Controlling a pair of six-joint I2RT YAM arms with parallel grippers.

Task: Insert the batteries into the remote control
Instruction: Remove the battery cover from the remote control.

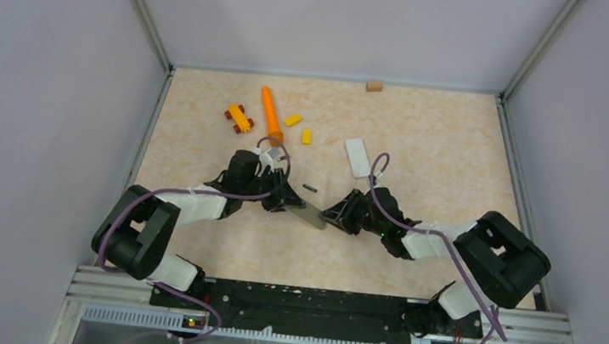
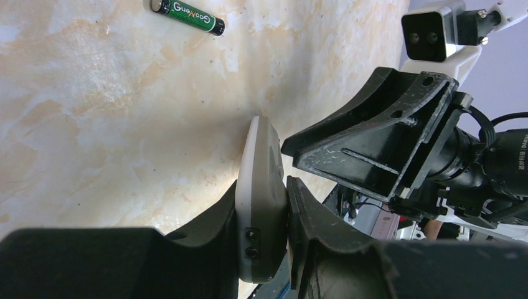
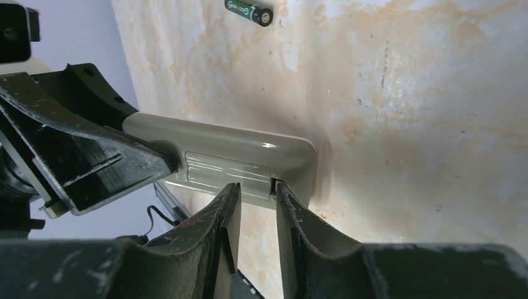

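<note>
The grey remote control (image 1: pixel 307 216) is held off the table on its edge, and my left gripper (image 1: pixel 285 201) is shut on one end of it. In the left wrist view the remote (image 2: pixel 260 187) sits clamped between the two fingers (image 2: pixel 311 218). Its ribbed battery cover (image 3: pixel 227 169) faces the right wrist camera. My right gripper (image 3: pixel 256 187) stands narrowly open, its tips against the remote's near edge at the end of the cover. One green-and-black battery (image 1: pixel 309 189) lies on the table just beyond the remote, also seen as the battery (image 2: pixel 187 16) and the battery (image 3: pixel 249 11).
A white flat slab (image 1: pixel 357 156) lies behind my right gripper. An orange carrot (image 1: pixel 271 113), a yellow-and-red toy (image 1: pixel 239 118) and two yellow blocks (image 1: pixel 293 120) sit at the back left. A small wooden block (image 1: pixel 373 86) is against the back wall.
</note>
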